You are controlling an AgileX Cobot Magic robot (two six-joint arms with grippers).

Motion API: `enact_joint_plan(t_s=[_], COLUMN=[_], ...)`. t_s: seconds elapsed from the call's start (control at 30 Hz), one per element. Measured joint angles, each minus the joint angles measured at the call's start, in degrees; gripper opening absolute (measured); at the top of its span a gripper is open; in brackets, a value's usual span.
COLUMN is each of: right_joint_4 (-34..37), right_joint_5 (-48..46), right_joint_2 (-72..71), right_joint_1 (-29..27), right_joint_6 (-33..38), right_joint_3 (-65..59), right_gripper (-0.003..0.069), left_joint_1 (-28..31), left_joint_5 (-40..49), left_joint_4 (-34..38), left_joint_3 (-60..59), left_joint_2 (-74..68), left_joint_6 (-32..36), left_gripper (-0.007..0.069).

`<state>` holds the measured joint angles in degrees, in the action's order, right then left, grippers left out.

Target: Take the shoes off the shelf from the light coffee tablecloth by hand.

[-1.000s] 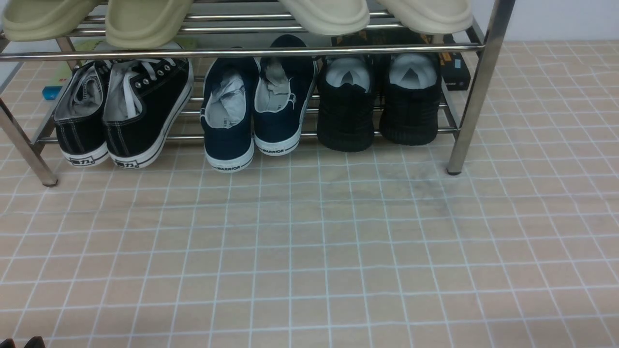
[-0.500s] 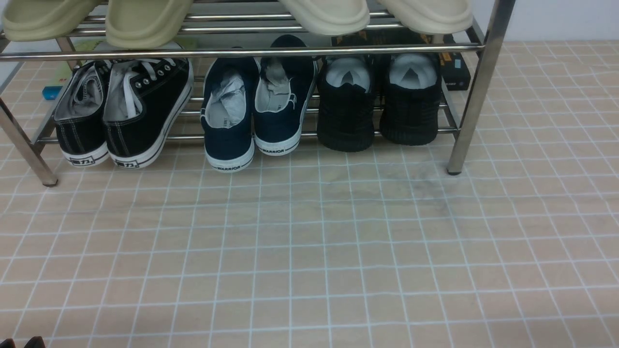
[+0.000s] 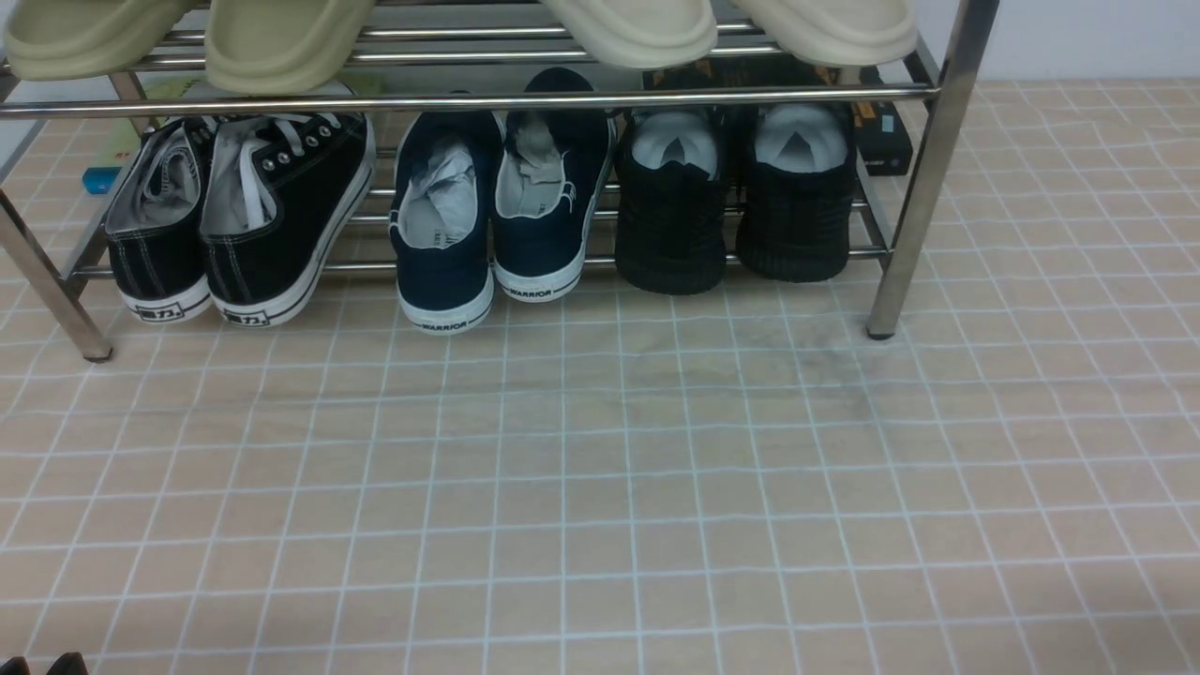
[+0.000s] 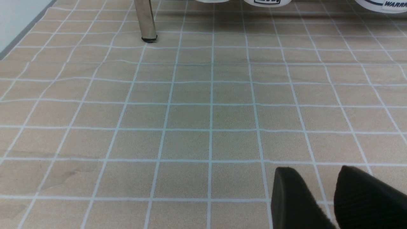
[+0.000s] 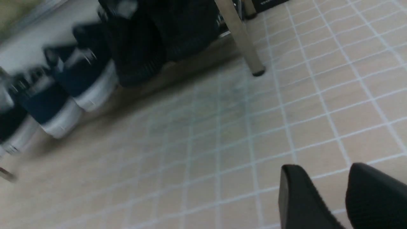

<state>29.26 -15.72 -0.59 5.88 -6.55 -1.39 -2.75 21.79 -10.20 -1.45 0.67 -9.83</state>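
The all-black knit shoes (image 3: 731, 202) sit side by side at the right end of the chrome shelf's (image 3: 469, 98) lower rails, heels toward me, white paper inside. They also show, blurred, in the right wrist view (image 5: 140, 47) beside a shelf leg (image 5: 241, 38). The shelf stands on the light coffee tablecloth (image 3: 600, 469). My left gripper (image 4: 318, 173) is open and empty, low over the cloth, far from the shelf; its tips peek in at the front view's bottom left (image 3: 47, 666). My right gripper (image 5: 324, 170) is open and empty over the cloth.
Black canvas sneakers with white soles (image 3: 234, 216) and navy Warrior sneakers (image 3: 497, 206) share the lower rails. Beige slippers (image 3: 281, 37) lie on the upper rails. A black box (image 3: 886, 131) sits behind the shelf's right leg (image 3: 923, 178).
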Motion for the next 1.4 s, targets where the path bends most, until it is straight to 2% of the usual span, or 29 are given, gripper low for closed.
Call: enact_joint_plan(t_s=[0.1, 0.3, 0.37, 0.47, 0.5, 0.53, 0.57, 0.6, 0.7, 0.9, 1.0, 1.1, 1.17, 1.3, 1.4], right_joint_4=[7.09, 13.11, 12.82, 10.89, 9.90, 9.75, 8.44, 8.13, 5.67, 2.71, 5.84, 10.59, 16.04, 17.56, 16.52], right_joint_5=[1.19, 3.92, 3.52, 2.60, 2.51, 2.38, 1.59, 1.05, -5.41, -22.05, -27.10, -29.85, -33.04, -35.34, -36.08], right_joint_2=[0.00, 0.00, 0.00, 1.98, 3.90, 4.83, 9.43, 11.48, 24.46, 51.78, 64.23, 73.12, 81.20, 91.56, 97.89], right_joint_1=[0.00, 0.00, 0.06, 0.08, 0.08, 0.08, 0.08, 0.08, 0.08, 0.08, 0.14, 1.80, 5.55, 11.33, 13.80], right_joint_6=[-1.90, -1.46, 2.94, 10.66, 14.08, 14.65, 18.92, 19.96, 22.42, 22.74, 23.77, 28.04, 34.33, 36.88, 35.29], right_joint_3=[0.00, 0.00, 1.35, 6.51, 9.70, 10.27, 15.53, 17.29, 25.39, 36.52, 42.20, 47.98, 55.87, 67.52, 76.16], right_gripper=[0.0240, 0.0237, 0.0209, 0.0129, 0.0079, 0.0071, 0.0004, -0.0006, -0.0011, -0.0001, 0.0000, 0.0000, 0.0000, 0.0000, 0.0000], left_joint_1=[0.00, 0.00, 0.00, 0.00, 0.00, 0.00, 0.00, 0.00, 0.00, 0.00, 0.00, 0.00, 0.00, 0.00, 0.00], left_joint_5=[0.00, 0.00, 0.00, 0.00, 0.00, 0.00, 0.00, 0.00, 0.00, 0.00, 0.00, 0.00, 0.00, 0.00, 0.00], left_joint_4=[0.00, 0.00, 0.00, 0.00, 0.00, 0.00, 0.00, 0.00, 0.00, 0.00, 0.00, 0.00, 0.00, -0.06, -0.06], left_joint_3=[0.00, 0.00, 0.00, 0.00, 0.00, 0.00, 0.00, 0.00, 0.00, 0.00, 0.00, 0.00, 0.00, 0.00, 0.00], left_joint_2=[0.00, 0.00, 0.00, 0.00, 0.00, 0.00, 0.00, 0.00, 0.00, 0.00, 0.00, 0.00, 0.00, 0.00, 0.00], left_joint_6=[0.00, 0.00, 0.00, 0.00, 0.00, 0.00, 0.00, 0.00, 0.00, 0.00, 0.00, 0.00, 0.00, 0.00, 0.00], left_gripper=[0.0239, 0.0239, 0.0239, 0.0239, 0.0239, 0.0239, 0.0239, 0.0239, 0.0239, 0.0239, 0.0239, 0.0239, 0.0239, 0.0239, 0.0239])
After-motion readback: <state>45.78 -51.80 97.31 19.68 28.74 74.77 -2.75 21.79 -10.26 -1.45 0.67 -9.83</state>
